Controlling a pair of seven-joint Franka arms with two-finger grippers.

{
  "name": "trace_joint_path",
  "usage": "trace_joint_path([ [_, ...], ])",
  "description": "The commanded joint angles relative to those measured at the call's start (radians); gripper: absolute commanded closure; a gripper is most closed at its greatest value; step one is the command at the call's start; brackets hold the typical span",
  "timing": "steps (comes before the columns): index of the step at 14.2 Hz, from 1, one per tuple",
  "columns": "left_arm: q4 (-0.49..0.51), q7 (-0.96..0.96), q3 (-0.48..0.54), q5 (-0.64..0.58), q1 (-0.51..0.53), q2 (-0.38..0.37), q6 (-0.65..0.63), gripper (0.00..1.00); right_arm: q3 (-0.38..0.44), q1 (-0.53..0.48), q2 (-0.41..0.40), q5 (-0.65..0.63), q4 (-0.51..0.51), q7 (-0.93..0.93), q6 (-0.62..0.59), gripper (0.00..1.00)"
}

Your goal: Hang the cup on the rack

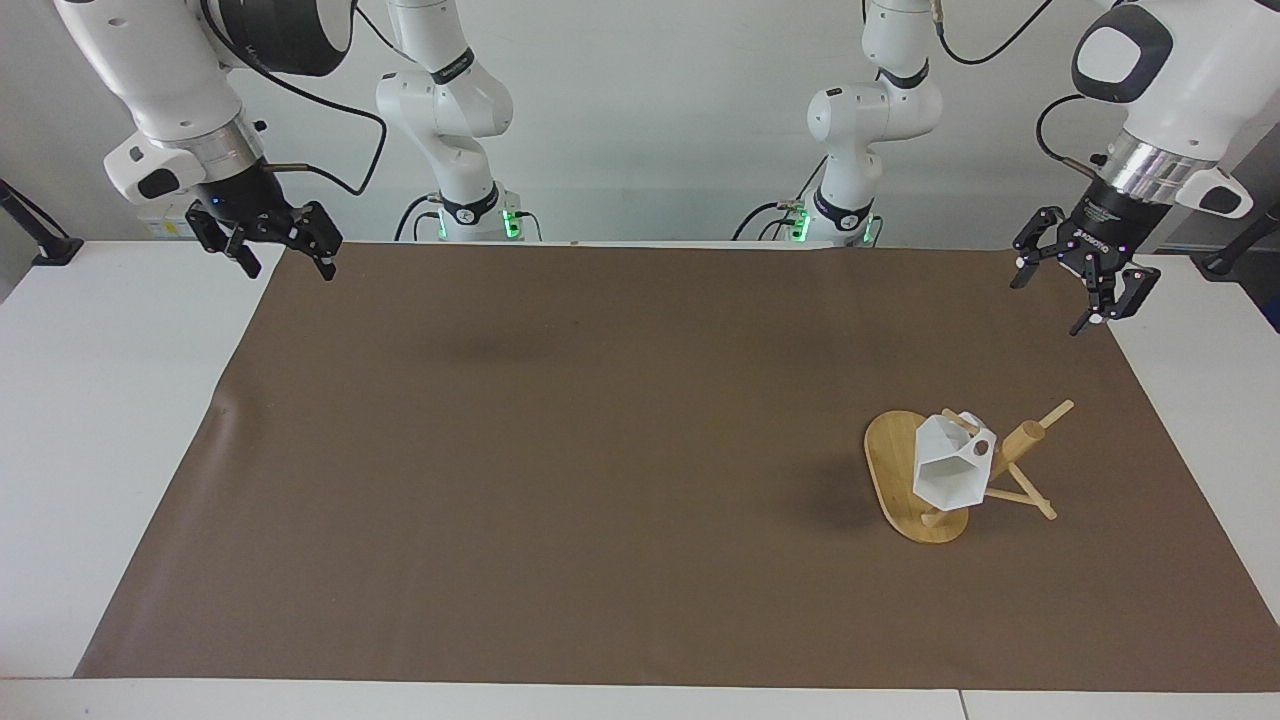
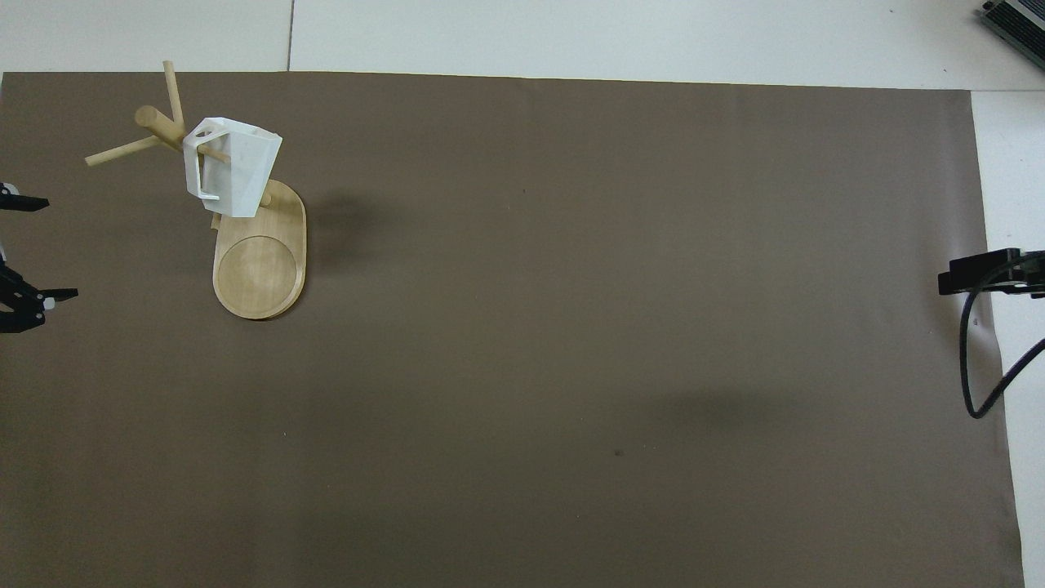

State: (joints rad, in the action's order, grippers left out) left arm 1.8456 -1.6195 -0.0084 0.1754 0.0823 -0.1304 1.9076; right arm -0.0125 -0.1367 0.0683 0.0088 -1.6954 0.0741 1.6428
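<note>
The white faceted cup [image 1: 945, 475] [image 2: 237, 167] hangs by its handle on a peg of the bamboo rack [image 1: 893, 465] [image 2: 257, 265], which stands on the brown mat toward the left arm's end of the table. No gripper touches the cup. My left gripper [image 1: 1047, 307] [image 2: 53, 247] is open and holds nothing, up in the air over the mat's edge at the left arm's end, well apart from the rack. My right gripper [image 1: 291, 272] waits, open and holding nothing, over the mat's edge at the right arm's end.
A brown mat [image 1: 600, 450] covers most of the white table [image 1: 100, 450]. The right arm's black cable [image 2: 971, 384] loops over the mat's edge. Black clamp posts [image 1: 40, 240] stand at the table's corners near the robots.
</note>
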Motion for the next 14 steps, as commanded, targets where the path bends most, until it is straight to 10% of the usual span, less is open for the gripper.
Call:
trace_joint_path([
  [1,-0.019,0.279,0.005,-0.022,-0.022,0.009,-0.028,0.00,0.002,0.000,0.013,-0.016,-0.007,-0.016,-0.001,0.00],
  [14,-0.016,1.544,-0.015,-0.151,-0.073,-0.017,-0.246,0.00,0.000,0.002,0.013,0.000,-0.009,-0.019,-0.006,0.00],
])
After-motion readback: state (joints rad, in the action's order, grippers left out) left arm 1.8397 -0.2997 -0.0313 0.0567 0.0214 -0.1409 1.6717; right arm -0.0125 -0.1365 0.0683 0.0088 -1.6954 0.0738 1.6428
